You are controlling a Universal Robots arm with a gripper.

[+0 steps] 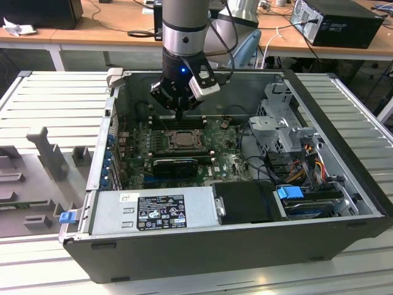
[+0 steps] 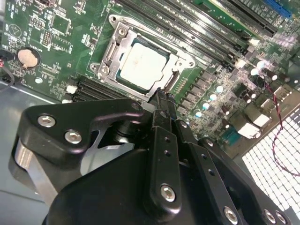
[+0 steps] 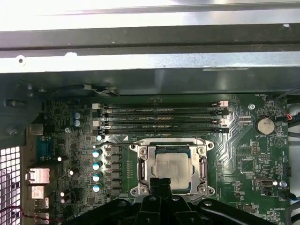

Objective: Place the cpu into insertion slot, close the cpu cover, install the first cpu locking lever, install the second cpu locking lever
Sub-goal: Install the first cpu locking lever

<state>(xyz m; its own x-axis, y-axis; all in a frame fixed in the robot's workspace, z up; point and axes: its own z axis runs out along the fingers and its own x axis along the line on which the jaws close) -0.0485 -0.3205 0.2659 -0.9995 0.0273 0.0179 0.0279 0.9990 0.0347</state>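
Observation:
The cpu (image 3: 171, 168) lies flat in the insertion slot (image 3: 140, 190) on the green motherboard, its silvery top (image 2: 142, 64) showing through the cut-out. The grey cpu cover (image 2: 115, 47) frames it and looks laid down over it. I cannot make out how the locking levers stand. My gripper (image 2: 161, 95) hangs just above one edge of the socket, its black fingers pressed together with nothing between them. In the exterior view the gripper (image 1: 178, 112) is inside the open computer case, over the far side of the cpu (image 1: 183, 139).
Long black memory slots (image 3: 159, 117) run right beside the socket, between it and the case wall. A coin battery (image 3: 265, 124) sits on the board. A power supply (image 1: 153, 212), a drive cage (image 1: 279, 123) and cables (image 1: 307, 166) crowd the case. Grey fixtures (image 1: 46, 153) stand outside it.

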